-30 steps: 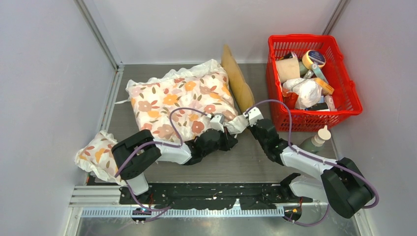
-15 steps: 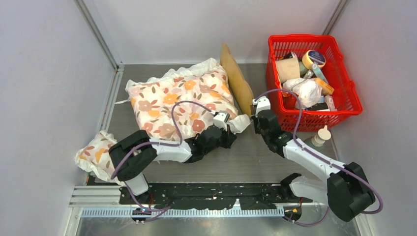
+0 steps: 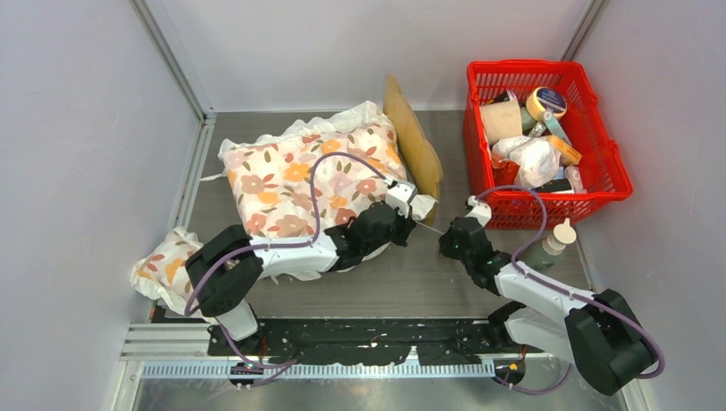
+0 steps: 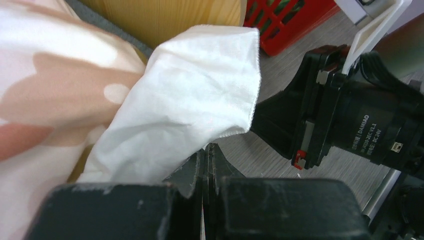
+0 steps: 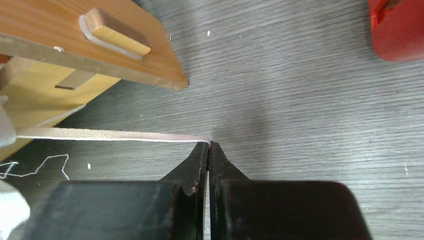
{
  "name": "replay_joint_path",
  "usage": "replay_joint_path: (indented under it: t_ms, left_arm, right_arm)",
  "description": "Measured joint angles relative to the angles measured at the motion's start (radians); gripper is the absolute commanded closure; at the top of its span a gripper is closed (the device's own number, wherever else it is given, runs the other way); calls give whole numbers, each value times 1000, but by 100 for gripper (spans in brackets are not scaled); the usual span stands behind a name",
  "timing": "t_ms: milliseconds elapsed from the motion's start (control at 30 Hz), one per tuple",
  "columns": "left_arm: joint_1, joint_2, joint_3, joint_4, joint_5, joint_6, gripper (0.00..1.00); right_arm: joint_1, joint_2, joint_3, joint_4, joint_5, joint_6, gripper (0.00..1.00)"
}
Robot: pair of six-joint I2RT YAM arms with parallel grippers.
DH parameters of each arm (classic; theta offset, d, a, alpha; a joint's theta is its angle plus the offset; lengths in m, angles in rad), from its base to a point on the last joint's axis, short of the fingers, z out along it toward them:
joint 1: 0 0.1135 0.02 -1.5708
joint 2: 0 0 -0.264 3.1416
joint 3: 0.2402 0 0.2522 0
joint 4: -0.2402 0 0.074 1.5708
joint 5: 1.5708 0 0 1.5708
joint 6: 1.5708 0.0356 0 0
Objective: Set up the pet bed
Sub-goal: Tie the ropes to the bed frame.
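Since the earlier frames, the right jaws have been drawn away from the wooden edge of the pet bed (image 3: 413,141) toward the bottom of the overhead frame. The left jaws have been carried slightly up and to the right, closer to that edge.

The pet bed is found in the upper centre of the overhead view, tipped up on its side so that only a light-wood panel is shown, turned toward the right. In the right wrist view a small wooden block (image 5: 114,32) is seen fixed to that panel at the upper left.

A floral cushion (image 3: 300,175) is laid against the bed's left face and spread over the surface (image 3: 428,278) toward the upper left. The cushion's white flap (image 4: 200,90) is clamped by the left jaws, which are pressed together on the cloth at the bottom centre of the left wrist view.

A thin cream strap (image 5: 110,135) is stretched taut from the cushion's white flap to the right jaws, which are closed on its tip at the bottom centre of the right wrist view.

A red basket (image 3: 613,185) filled with assorted items is placed at the upper right, apart from the bed. A bottle (image 3: 552,244) with a white cap is stood just below it in the frame. A small floral pillow (image 3: 167,270) is seen at the lower left, beside the left arm (image 3: 291,254).
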Motion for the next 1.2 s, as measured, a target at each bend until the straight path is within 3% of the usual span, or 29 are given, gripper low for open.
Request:
replay_joint_path:
  t_ms: [333, 667, 1200]
  left_arm:
    - [12, 39, 86, -58, -12, 92, 100]
    - [12, 111, 195, -115, -99, 135, 100]
    - [26, 119, 208, -143, -159, 140, 100]
  right_arm:
    - [-1, -117, -150, 82, 83, 168, 95]
    - [0, -84, -154, 108, 111, 184, 95]
    - [19, -232, -188, 27, 196, 285, 95]
